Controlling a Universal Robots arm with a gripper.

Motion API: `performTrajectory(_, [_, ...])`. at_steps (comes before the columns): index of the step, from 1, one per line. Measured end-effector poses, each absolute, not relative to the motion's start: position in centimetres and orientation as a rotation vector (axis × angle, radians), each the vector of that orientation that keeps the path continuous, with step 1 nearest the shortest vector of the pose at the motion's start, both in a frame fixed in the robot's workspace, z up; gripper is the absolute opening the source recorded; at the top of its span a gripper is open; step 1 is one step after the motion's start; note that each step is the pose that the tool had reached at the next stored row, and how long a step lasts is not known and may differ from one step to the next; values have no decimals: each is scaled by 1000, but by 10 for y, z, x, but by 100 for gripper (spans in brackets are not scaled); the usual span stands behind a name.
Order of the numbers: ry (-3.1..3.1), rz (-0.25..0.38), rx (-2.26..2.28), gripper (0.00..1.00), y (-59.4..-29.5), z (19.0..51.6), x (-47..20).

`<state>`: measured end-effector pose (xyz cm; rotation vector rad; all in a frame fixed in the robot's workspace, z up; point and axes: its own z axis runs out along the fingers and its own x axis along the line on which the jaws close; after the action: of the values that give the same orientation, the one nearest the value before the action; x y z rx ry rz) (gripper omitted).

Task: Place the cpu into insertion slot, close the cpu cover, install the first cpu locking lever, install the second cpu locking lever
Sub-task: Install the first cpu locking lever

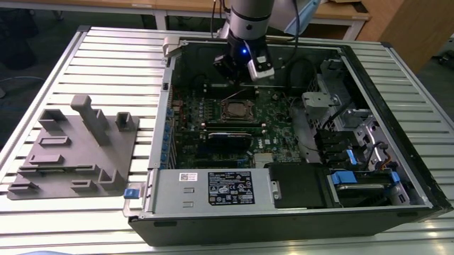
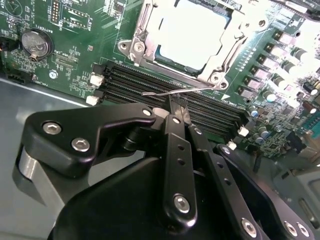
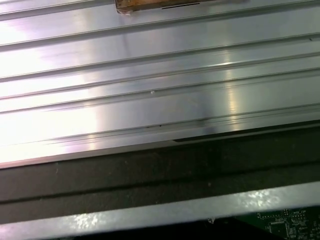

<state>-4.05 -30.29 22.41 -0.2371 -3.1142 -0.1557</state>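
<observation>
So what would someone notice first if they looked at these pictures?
Probably the open computer case on the slatted metal table, with the robot arm reaching down into it. In the second wrist view, the black pincer is closed next to a thin wire locking lever beside the shiny cpu, which sits framed by the silver cpu cover.

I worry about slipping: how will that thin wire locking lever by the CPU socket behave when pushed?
The locking lever looks like thin bent wire, so probably springy, not floppy. Its smooth shiny metal may slip between the gripper's narrow fingertips.
</observation>
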Motion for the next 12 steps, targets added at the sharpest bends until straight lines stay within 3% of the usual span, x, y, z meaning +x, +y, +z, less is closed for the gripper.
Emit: performTrajectory(12, [-3114, -152, -239, 11, -303, 220, -39])
